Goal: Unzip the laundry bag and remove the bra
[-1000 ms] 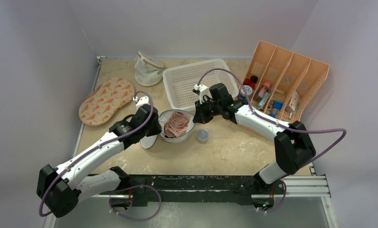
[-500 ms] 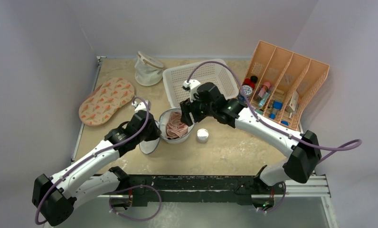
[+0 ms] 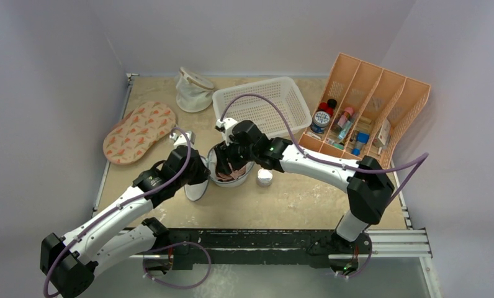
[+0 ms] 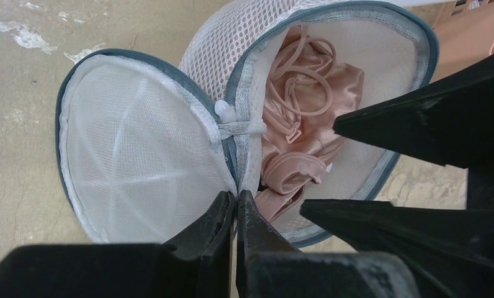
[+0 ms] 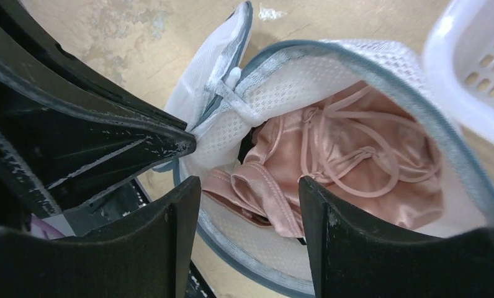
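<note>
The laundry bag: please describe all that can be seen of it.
The laundry bag is a round drum of white mesh with a grey-blue zipper rim. It stands unzipped on the table, its circular lid folded open beside it. The bra lies inside. The left gripper pinches its rim at the hinge; the right gripper hangs open over its mouth.

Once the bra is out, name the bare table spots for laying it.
Widest: bare table right of the small jar, in front of the orange organizer. Smaller strip between patterned pad and white basket. Crowded around the laundry bag and its lid.
</note>
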You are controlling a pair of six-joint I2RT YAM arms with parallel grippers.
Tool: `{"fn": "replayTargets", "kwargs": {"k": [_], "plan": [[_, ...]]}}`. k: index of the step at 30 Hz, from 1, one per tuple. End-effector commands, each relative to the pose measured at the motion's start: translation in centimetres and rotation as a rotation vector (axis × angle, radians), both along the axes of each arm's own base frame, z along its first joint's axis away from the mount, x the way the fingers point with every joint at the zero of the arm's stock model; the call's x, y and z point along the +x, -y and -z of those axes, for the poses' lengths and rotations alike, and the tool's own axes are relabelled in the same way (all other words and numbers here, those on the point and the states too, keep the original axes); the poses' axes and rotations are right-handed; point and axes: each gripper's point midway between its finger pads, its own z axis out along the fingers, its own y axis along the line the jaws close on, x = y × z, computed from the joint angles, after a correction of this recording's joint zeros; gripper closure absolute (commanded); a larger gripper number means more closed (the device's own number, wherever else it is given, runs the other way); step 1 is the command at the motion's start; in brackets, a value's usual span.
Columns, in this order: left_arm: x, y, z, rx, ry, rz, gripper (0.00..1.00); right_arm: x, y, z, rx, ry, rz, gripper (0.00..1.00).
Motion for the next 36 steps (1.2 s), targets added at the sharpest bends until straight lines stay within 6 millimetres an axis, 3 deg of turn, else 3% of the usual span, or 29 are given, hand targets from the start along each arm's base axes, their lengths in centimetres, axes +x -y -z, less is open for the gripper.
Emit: {"fn": "replayTargets", "kwargs": {"k": [1,7,15,21,30,36], "plan": [[0.3,0.6,-1.1,-0.043,0.033,0.018,1.0,-0.1,-1.8,-0.6,0.07,0.024,-0.001,0.39],[0.3,0.6,-1.2,-0.053,0.035,0.009,1.0,-0.2,-1.8,2.3,-0.012,0.013,0.004,0.47],[0.1,0.5,-1.2,-0.058,0.034,0.001,1.0,-0.2,-1.5,2.3,-0.014,0.028,0.003,0.69],[0.1,0.4,-1.0,-0.057,0.027,-0.007,1.0,-0.4,-1.1,-0.1,0.034,0.063,0.007,1.0],[-0.3,0.4,-0.6,-0.056,0.004,-0.007,1.0,-2.4,-1.5,-6.3,0.21,0.085,-0.066,1.0],[-0.5,0.2,-0.5,-0.065,0.002,-0.015,1.0,-2.0,-1.5,-8.0,0.238,0.121,-0.05,1.0]]}}
